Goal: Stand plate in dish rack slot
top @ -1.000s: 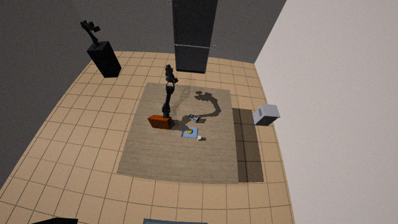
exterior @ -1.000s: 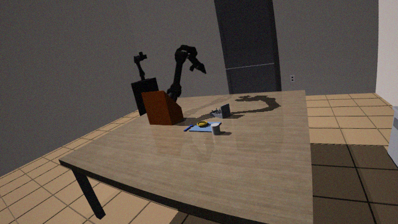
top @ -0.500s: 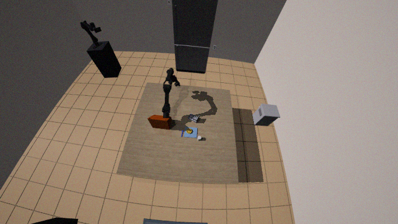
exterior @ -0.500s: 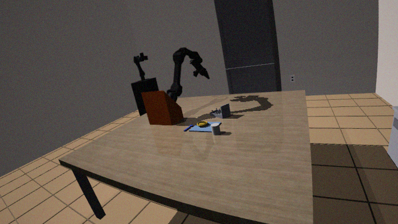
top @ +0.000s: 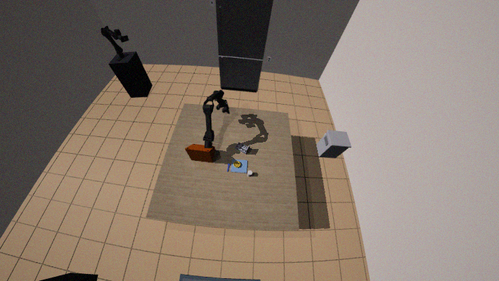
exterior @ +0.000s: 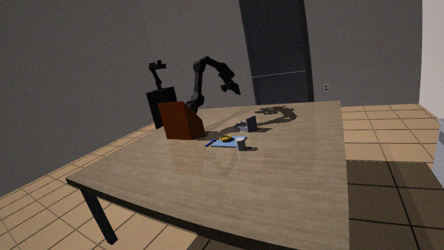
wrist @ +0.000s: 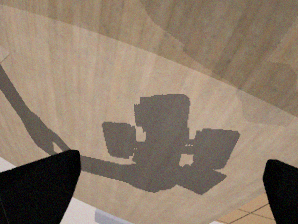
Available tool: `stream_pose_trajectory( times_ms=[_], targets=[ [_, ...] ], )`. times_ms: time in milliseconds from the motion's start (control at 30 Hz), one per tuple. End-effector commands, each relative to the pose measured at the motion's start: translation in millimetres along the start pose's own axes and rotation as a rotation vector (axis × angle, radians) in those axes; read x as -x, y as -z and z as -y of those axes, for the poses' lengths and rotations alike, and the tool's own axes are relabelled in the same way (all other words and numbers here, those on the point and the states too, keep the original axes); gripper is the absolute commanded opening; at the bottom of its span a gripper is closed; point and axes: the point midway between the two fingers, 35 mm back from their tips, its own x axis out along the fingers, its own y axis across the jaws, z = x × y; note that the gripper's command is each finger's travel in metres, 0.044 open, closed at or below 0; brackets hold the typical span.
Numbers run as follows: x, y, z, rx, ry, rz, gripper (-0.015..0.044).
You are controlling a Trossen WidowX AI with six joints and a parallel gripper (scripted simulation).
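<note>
The plate [top: 237,166] [exterior: 226,140], small, round and yellow, lies flat on a blue board [top: 242,170] [exterior: 221,145] on the table. The small grey dish rack [top: 243,148] [exterior: 251,124] stands behind the board, with short rails on its left and a taller panel on its right in the exterior view. My gripper [top: 228,110] [exterior: 236,92] [wrist: 174,167] is open and empty. It hangs high above the back part of the table, well behind and above the rack and plate. The wrist view shows neither plate nor rack, only table, shadow and floor.
A white cup [top: 249,173] [exterior: 240,144] stands at the board's front right corner. A blue stick [top: 228,164] [exterior: 210,143] lies left of the board. A large orange-brown block [top: 201,154] [exterior: 176,122] stands beside my arm's base.
</note>
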Motion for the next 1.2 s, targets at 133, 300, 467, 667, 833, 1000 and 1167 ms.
stream_pose_trajectory(
  times_ms=[133, 300, 467, 667, 833, 1000, 1167],
  targets=[
    [-35.5, 7.7, -19.8, -0.108, -0.107, 0.008, 0.04],
    [-57.4, 14.8, -37.2, -0.196, -0.19, 0.013, 0.04],
    [-77.9, 22.1, -56.9, -0.286, -0.272, 0.019, 0.04],
    [-100.4, 30.7, -82.9, -0.392, -0.368, 0.03, 0.04],
    [-117.7, 37.3, -107.5, -0.491, -0.448, 0.041, 0.04],
    [-133.3, 43.3, -134.6, -0.598, -0.527, 0.051, 0.04],
    [-145.5, 49.3, -163.5, -0.712, -0.603, 0.056, 0.04]
  ],
)
